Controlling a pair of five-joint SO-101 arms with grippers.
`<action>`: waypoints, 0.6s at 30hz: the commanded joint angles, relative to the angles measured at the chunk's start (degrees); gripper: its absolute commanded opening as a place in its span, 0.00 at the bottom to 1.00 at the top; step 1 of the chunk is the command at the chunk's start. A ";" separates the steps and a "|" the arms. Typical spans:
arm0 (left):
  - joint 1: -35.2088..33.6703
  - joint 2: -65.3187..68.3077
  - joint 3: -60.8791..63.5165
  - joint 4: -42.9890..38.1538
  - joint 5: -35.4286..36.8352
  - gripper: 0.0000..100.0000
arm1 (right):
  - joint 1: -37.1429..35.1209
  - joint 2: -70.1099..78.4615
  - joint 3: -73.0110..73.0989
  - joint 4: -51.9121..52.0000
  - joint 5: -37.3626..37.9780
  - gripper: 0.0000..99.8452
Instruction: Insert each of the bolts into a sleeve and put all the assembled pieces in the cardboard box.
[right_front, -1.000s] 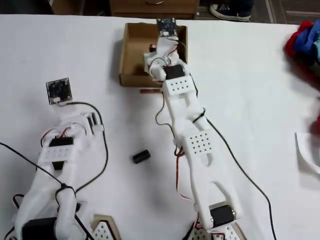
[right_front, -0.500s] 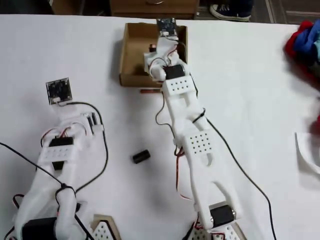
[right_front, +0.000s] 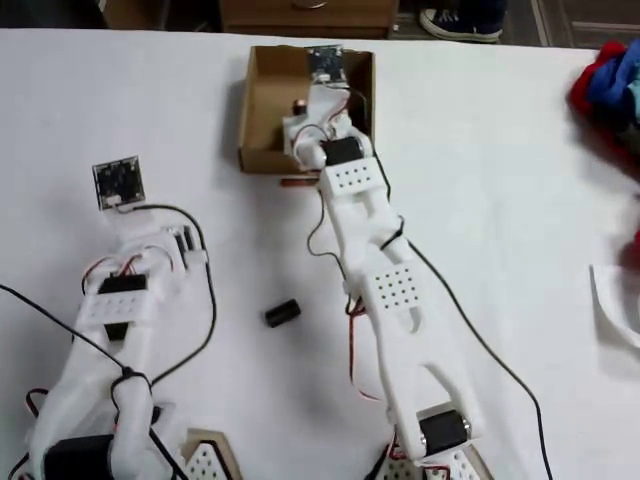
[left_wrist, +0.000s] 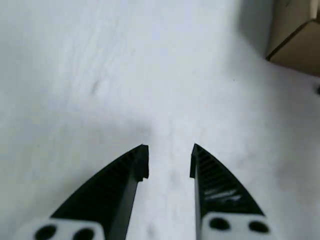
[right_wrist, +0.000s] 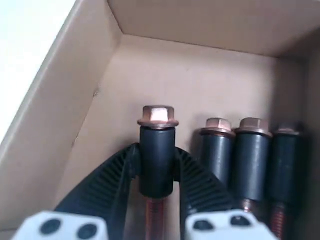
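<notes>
My right gripper (right_wrist: 157, 167) is shut on an assembled piece (right_wrist: 157, 150), a black sleeve with a copper bolt through it, held just above the floor of the cardboard box (right_wrist: 65, 115). Three more assembled pieces (right_wrist: 252, 155) lie side by side next to it. In the high view the right arm stretches into the cardboard box (right_front: 262, 110) at the back centre. A loose black sleeve (right_front: 283, 313) lies mid-table. A copper bolt (right_front: 295, 183) lies just in front of the box. My left gripper (left_wrist: 169, 161) is open over bare table, at the left (right_front: 185, 243).
A heap of red and blue cloth (right_front: 606, 78) sits at the back right edge, and a white curved object (right_front: 614, 306) lies at the right edge. Black cables (right_front: 205, 300) loop over the table beside the left arm.
My right arm has shifted slightly to the left over the box with the assembled piece still held. The left arm has not moved.
</notes>
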 joint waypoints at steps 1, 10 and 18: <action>-0.35 -1.93 -0.13 -0.79 0.09 0.15 | 0.40 -1.19 -1.76 -1.19 0.26 0.02; -0.35 -1.93 -0.13 -0.79 0.00 0.15 | 0.57 -2.86 -8.62 2.95 0.26 0.10; -0.44 -1.93 -0.31 -0.88 0.00 0.15 | 3.30 -11.82 -10.02 13.32 0.35 0.09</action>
